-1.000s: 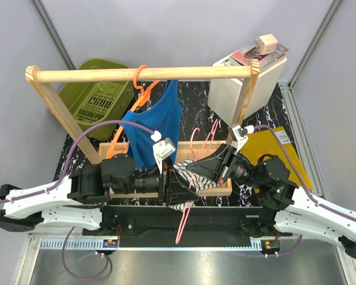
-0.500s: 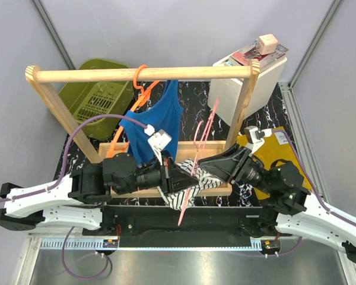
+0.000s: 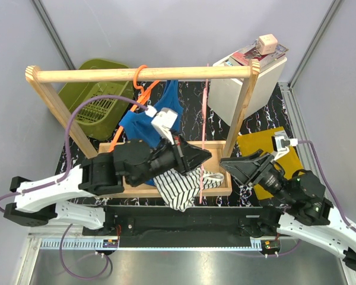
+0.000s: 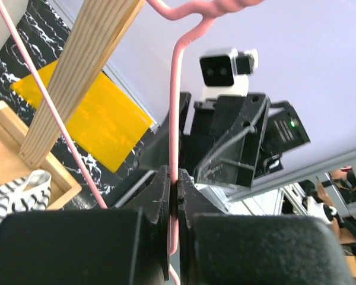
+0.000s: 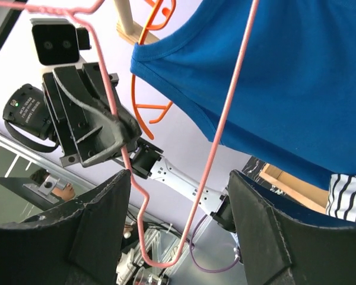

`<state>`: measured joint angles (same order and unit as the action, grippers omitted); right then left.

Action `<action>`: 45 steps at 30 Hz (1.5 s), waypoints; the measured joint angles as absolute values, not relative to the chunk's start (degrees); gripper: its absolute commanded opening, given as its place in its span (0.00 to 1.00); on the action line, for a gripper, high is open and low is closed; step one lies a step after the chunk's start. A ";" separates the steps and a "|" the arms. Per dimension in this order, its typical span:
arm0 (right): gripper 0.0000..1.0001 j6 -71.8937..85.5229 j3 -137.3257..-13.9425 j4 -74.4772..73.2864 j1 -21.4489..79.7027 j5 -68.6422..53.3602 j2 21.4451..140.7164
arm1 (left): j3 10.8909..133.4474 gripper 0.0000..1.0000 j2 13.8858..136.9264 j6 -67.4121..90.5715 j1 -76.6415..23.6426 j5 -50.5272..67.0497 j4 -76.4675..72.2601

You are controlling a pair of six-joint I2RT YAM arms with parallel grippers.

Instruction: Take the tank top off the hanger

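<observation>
Jaws, left gripper (image 4: 174, 178), clamp pink hanger (image 4: 175, 107); overhead unclear.

Rail: the wooden rail (image 3: 142, 74) runs from 9 to 3 o'clock above the tray (image 3: 216, 192), capping any straight rise there.
Right post: the slanted right post (image 3: 242, 110) stands at 12 o'clock of the right gripper (image 3: 225, 164), with the white box (image 3: 237, 95) just behind it.
Pink hanger: the pink hanger (image 3: 204, 119) stands upright and reaches the rail. It is pinched in the left gripper (image 3: 203, 157) and makes a thin bar at 9 o'clock of the right gripper.
Blue side: the tank top (image 3: 166, 113) and orange hanger (image 3: 143, 89) hang at 11 o'clock of the left gripper.
Tray floor: the striped garment (image 3: 181, 190) is heaped at 7 o'clock of the left gripper.
Free room: there is a gap under the rail between tank top and pink hanger, and bare yellow sheet (image 3: 258, 145) at 1 o'clock of the right gripper.
</observation>
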<state>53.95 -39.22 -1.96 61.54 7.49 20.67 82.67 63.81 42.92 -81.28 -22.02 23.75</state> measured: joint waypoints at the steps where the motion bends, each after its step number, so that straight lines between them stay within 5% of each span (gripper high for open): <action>1: 0.74 53.78 -39.27 -3.18 61.54 8.16 19.31 | 84.20 0.00 65.47 42.74 -80.99 -22.02 23.94; 26: 0.73 51.37 -40.25 -17.98 61.54 16.60 10.48 | 105.38 0.00 89.65 42.44 -69.21 -13.23 24.32; 32: 0.73 51.22 -40.27 -20.01 61.54 17.85 7.53 | 105.16 0.12 90.30 43.24 -68.82 -13.02 24.27; 40: 0.73 51.22 -40.27 -21.37 61.54 18.79 6.98 | 101.97 0.13 90.26 43.79 -68.45 -13.39 22.85; 44: 0.73 51.24 -40.27 -21.54 61.54 19.00 7.68 | 101.82 0.28 90.21 43.59 -68.29 -13.39 22.81; 45: 0.73 51.24 -40.27 -21.63 61.54 19.00 7.99 | 101.78 0.39 90.15 43.57 -68.25 -13.32 22.79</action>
<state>51.24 -40.27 -21.63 61.54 19.00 7.99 101.78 90.15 43.57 -68.25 -13.32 22.79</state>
